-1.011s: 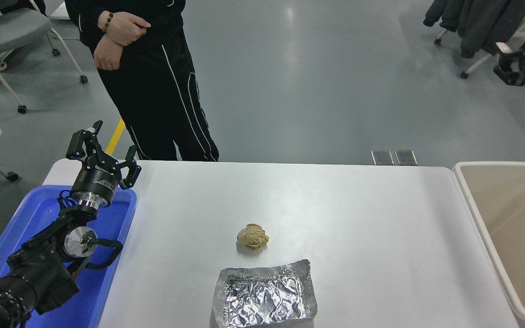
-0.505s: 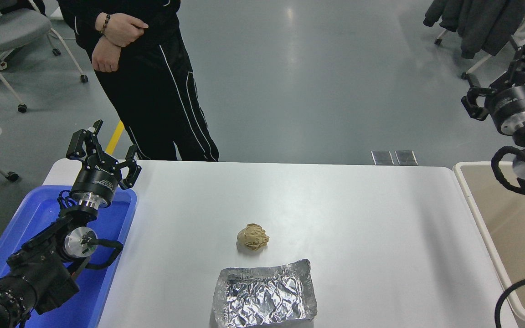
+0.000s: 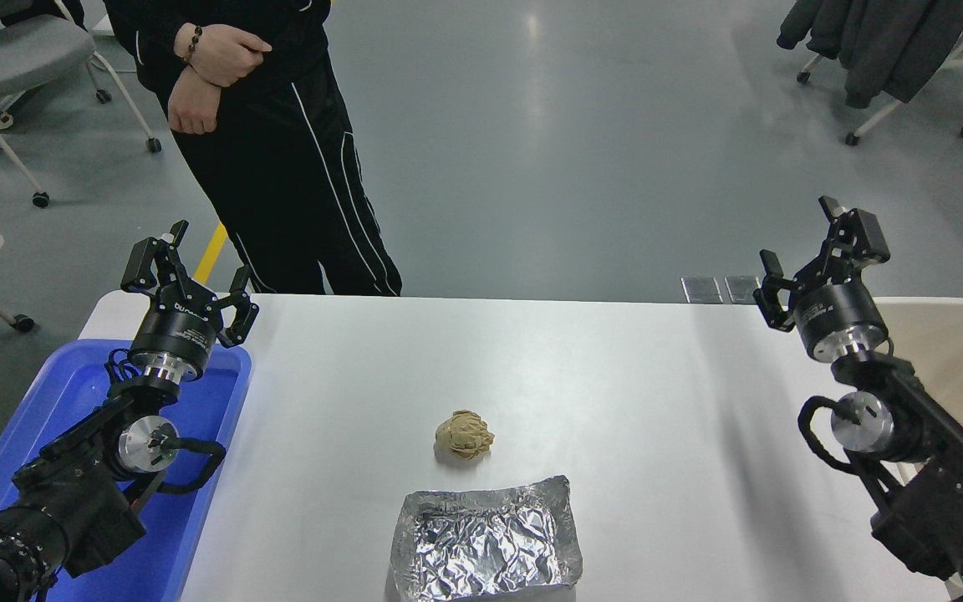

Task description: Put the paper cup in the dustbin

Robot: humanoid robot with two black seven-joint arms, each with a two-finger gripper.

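Note:
No paper cup shows anywhere in this view. The beige dustbin (image 3: 962, 351) stands off the table's right edge, partly hidden behind my right arm. My right gripper (image 3: 816, 251) is open and empty, raised above the table's far right corner next to the bin's rim. My left gripper (image 3: 189, 267) is open and empty, parked at the lower left above the blue tray.
A crumpled tan paper ball (image 3: 464, 434) lies mid-table. A foil tray (image 3: 486, 542) sits at the front edge. A blue plastic tray (image 3: 72, 468) is at the left. A person in black (image 3: 281, 142) stands at the far left side.
My right arm has swung down and leftward from high at the right edge to the table's right corner, now covering part of the bin. The left arm has not moved.

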